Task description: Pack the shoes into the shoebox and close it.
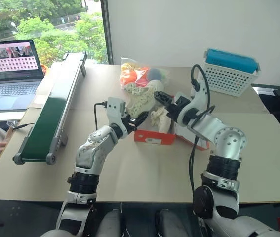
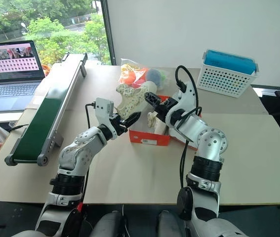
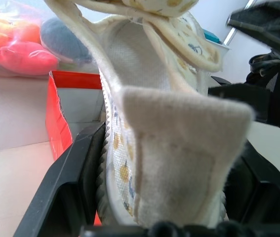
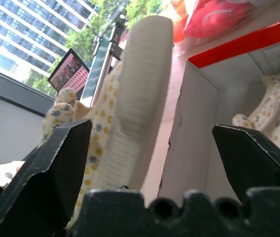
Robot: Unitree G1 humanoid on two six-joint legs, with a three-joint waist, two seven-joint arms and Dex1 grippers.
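L gripper (image 2: 130, 121) fingers closed on heel of one shoe (image 2: 130, 98), holding it up above the near-left end of the shoebox (image 2: 149, 137); in L wrist view the shoe (image 3: 174, 143) sits between both fingers (image 3: 65, 187), sole side against one. R gripper (image 2: 152, 101) fingers spread wide, nothing gripped, just beside the held shoe's toe end; R wrist view shows the shoe's ribbed sole (image 4: 137, 94) between its fingers but clear of the one by the box. Second shoe (image 2: 155, 120) already inside the red box, lid open, box on the table (image 2: 130, 173) mid-front. Behind box: clear bag of colourful stuff (image 2: 140, 76). White basket w/ blue top (image 2: 227, 71) far right, conveyor (image 2: 46, 113) and laptop (image 2: 11, 74) left.
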